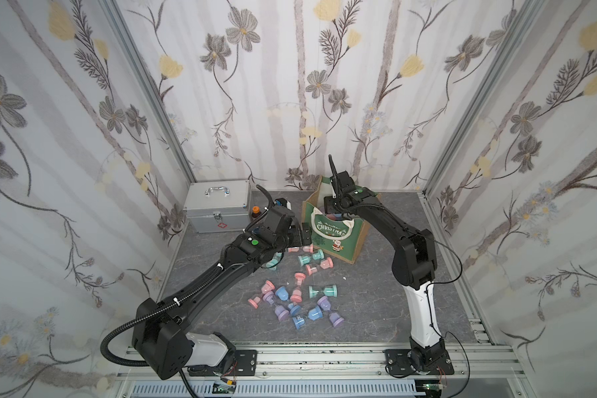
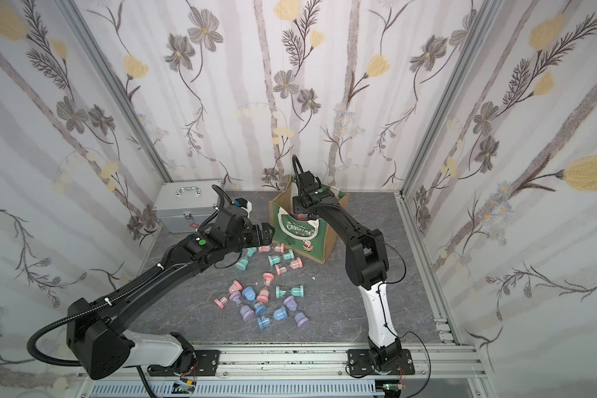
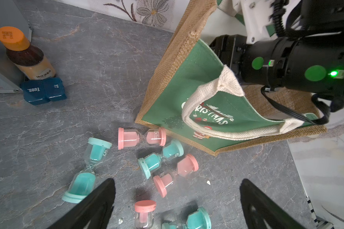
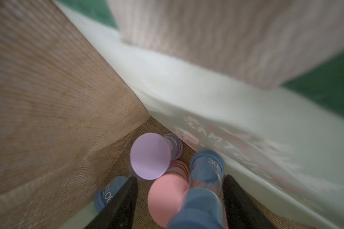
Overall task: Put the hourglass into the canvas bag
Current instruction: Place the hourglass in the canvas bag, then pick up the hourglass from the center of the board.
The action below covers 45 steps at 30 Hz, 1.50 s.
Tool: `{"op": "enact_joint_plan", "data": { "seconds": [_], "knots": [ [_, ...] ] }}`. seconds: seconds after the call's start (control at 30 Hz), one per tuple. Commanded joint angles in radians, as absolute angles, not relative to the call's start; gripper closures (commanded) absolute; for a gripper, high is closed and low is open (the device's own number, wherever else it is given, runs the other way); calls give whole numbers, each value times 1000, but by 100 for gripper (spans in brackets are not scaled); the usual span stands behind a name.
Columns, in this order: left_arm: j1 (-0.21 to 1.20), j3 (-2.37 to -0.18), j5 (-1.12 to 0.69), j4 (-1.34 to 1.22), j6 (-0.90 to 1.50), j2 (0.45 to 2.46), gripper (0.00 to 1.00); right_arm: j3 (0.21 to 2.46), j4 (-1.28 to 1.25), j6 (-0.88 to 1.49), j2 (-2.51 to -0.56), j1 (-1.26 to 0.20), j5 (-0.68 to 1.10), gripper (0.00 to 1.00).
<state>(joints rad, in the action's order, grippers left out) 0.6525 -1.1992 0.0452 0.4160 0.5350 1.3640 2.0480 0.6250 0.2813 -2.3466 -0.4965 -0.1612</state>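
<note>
**Step in hand: release inside the bag.**
The right gripper (image 4: pixel 179 177) sits low inside the canvas bag (image 1: pixel 338 241), near the bag's floor. It is in the corner where a jute side wall meets the cream-lined panel. Its jaws stand apart. The blue hourglass (image 4: pixel 205 178) lies between them, close against one finger, with a clear gap to the other. The wrist view is blurred, so contact with the nearer finger cannot be confirmed. The jaws appear too wide to be clamping the hourglass, so it is judged released or on the point of release.

A purple hourglass (image 4: pixel 150 156), a pink one and a second blue one rest on the bag's floor beside it.

**Left arm.**
The left gripper (image 3: pixel 177 180) hovers outside the bag, just in front of its green lettered face. Its jaws are fully apart and hold nothing. A pink hourglass (image 3: pixel 141 137) lies on the table (image 1: pixel 376 310) just beside the bag's bottom front edge. A teal hourglass (image 3: pixel 161 158) lies next to it. More hourglasses lie scattered farther out from the bag's front.

**Next move, requirements.**
1. The right gripper needs to lift out through the bag's mouth with its jaws apart. It must stay clear of the rim and of the white handle (image 3: pixel 222 95), which droops over the front face. Snagging either would likely tip or drag the bag.
2. The left gripper then needs to descend onto one hourglass near the bag's front, with its jaws set across the body. The hourglasses there lie crowded, so a neighbour may be nudged.
3. The left arm should approach the bag's mouth only after the right arm has cleared it.
</note>
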Motion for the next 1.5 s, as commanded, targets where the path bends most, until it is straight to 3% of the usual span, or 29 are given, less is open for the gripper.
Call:
{"op": "enact_joint_plan", "data": {
  "seconds": [0.0,0.5,0.73,1.07,1.47],
  "knots": [
    [652,-1206,58,392,549,1367,0,2051,566,267,-2299,-499,-144,33],
    [650,-1202,11,462,554,1288,0,2033,631,290,-2041,-574,-124,15],
    [652,-1146,1,528,554,1191,0,1830,640,321,-1872,-685,-202,13],
    [652,-1038,-13,598,566,1088,0,1484,624,452,-1683,-856,-293,12],
    [653,-952,-58,628,622,1042,0,1130,483,382,-1693,-1026,-137,21]
  ]
}}
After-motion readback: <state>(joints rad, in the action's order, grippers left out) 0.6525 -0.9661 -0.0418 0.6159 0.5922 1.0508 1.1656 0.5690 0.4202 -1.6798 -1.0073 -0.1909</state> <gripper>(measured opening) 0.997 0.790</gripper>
